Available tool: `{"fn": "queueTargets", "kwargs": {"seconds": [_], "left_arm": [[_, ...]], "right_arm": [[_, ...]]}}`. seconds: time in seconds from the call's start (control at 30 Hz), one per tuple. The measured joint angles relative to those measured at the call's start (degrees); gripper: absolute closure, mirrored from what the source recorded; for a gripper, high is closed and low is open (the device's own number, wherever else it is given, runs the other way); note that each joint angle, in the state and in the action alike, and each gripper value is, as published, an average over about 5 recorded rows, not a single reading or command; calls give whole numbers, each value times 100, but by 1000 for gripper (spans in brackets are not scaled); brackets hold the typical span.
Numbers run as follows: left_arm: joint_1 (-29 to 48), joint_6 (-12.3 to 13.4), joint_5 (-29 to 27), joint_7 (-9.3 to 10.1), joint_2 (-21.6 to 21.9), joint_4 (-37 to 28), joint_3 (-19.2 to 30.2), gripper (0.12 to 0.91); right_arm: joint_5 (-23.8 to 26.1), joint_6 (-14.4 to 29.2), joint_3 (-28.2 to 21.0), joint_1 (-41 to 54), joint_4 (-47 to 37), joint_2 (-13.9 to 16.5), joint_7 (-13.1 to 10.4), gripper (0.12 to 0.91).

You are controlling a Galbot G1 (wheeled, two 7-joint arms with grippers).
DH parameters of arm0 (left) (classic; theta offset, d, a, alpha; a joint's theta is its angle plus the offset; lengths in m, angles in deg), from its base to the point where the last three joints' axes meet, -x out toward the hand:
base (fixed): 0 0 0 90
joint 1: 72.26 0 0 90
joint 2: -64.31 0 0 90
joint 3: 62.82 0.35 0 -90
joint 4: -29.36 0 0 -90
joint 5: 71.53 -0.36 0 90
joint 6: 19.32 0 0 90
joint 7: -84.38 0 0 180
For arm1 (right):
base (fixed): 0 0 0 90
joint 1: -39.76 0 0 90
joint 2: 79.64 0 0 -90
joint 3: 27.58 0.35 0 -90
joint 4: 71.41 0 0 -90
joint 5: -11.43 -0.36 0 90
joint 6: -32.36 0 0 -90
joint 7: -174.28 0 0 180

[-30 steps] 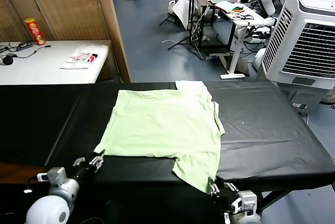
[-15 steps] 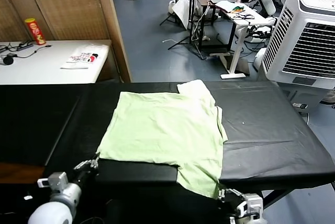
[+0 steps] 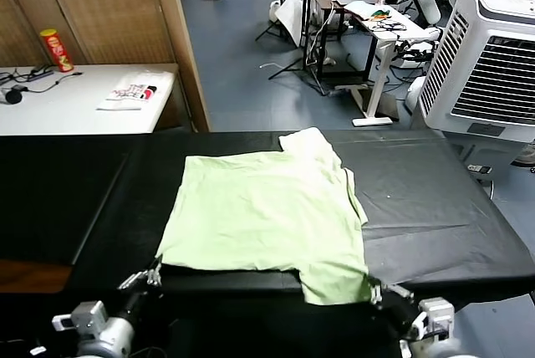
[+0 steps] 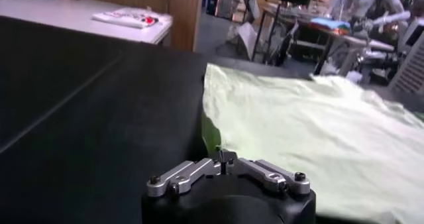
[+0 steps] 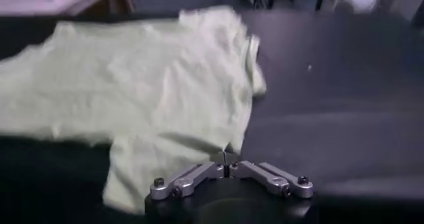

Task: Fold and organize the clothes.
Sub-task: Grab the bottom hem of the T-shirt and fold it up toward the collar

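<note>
Even, bright indoor light with soft shadows; the black table [image 3: 435, 207] shows faint sheen. Both wrist views are blurred, softest far beyond each claw.

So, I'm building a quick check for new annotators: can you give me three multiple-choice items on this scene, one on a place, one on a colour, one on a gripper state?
1. Where does the shirt lie?
A. white side table
B. black table
C. floor

2. What colour is the shirt?
A. pale lime green
B. navy
C. red

3. How is the left gripper?
A. wide open above the collar
B. out of view
C. shut on the shirt's near corner

Key: B, it is spread on the black top; A, the fabric is pale green; C, its fingers pinch the near-left corner, as the right gripper does on its side.
</note>
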Motion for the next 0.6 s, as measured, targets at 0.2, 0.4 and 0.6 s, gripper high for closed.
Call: {"fn": "queueTargets", "kwargs": {"seconds": [0.2, 0.4, 0.6], "left_arm": [[441, 135, -91, 3, -33, -293, 98, 905], [889, 281, -203, 15, 8, -661, 242, 905], [1402, 394, -323, 11, 43, -1142, 364, 905]], "right_arm": [[-53, 410, -307, 1021, -937, 243, 192, 903], [92, 685, -774, 1888, -1853, 280, 357, 903], [260, 905, -1280, 2647, -2718, 201, 476, 903]]}}
